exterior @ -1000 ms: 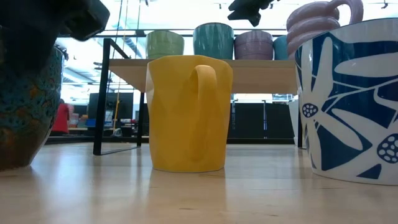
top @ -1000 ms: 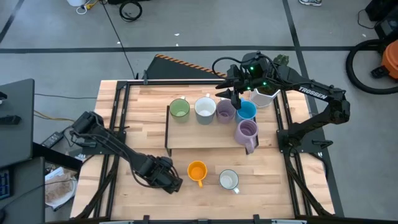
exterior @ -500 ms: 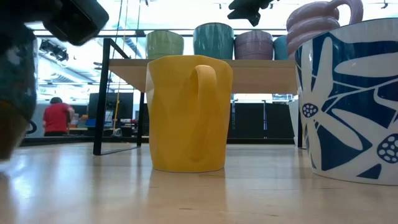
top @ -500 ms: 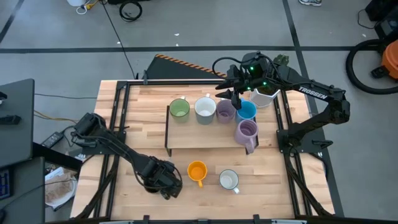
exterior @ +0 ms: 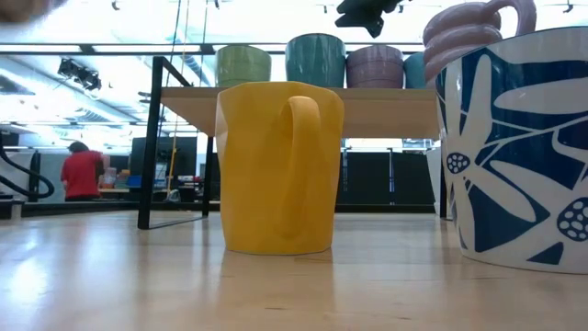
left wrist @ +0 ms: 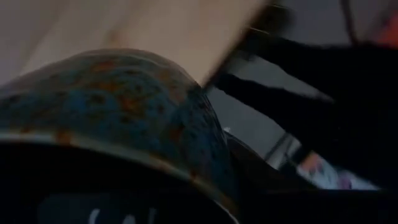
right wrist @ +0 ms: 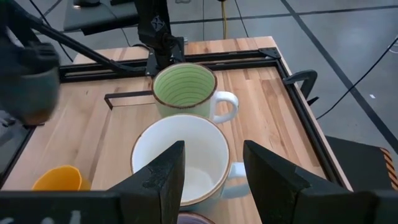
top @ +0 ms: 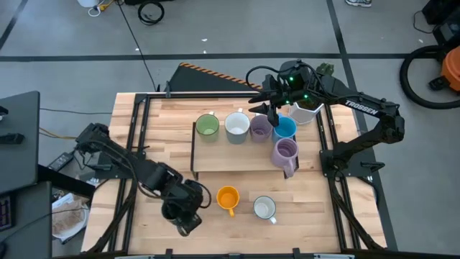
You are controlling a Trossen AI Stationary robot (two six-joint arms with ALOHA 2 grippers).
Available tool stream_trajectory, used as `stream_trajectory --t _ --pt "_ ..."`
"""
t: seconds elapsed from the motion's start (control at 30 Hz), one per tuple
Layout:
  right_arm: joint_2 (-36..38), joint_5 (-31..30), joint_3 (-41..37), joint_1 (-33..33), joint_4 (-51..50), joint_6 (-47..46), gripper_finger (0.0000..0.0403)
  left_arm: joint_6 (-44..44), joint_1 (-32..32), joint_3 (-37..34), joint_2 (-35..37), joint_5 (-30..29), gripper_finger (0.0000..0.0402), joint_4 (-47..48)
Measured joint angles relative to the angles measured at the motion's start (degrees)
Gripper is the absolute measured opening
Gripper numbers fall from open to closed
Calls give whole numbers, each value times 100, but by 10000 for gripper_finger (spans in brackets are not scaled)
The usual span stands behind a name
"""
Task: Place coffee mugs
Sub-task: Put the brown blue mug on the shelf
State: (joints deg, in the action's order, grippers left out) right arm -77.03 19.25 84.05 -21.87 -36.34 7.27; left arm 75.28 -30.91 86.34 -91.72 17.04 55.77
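The dark speckled mug point(left wrist: 118, 118) is pinched in the left gripper point(top: 183, 216) above the table's near left part, beside the orange mug point(top: 228, 198). If the grip is slight, the mug could slip or strike the shelf point(top: 237, 155), where four mugs stand in a row. The right gripper point(top: 273, 114) is held spread above that row.

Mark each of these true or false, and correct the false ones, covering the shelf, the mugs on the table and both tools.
1. Five mugs stand on the shelf. True.
2. The orange mug lies on its side. False: it stands upright.
3. The left tool holds a dark speckled mug. True.
4. The right tool grips the blue mug. False: it hangs open above the shelf, holding nothing.
5. The orange mug touches the grey-white mug. False: they stand apart.
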Motion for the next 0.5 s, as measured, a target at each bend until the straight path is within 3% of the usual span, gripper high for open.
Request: stream_trajectory --t 0.13,0.3,0.5 --pt "0 -1 0 -4 61 1 169 -871 148 815 0 32 39 100" --pt "0 -7 0 -4 71 0 169 -1250 508 1710 -3 -336 39 852" --pt "108 -312 -2 -4 30 55 169 -1884 1051 2219 -11 -534 39 1216"
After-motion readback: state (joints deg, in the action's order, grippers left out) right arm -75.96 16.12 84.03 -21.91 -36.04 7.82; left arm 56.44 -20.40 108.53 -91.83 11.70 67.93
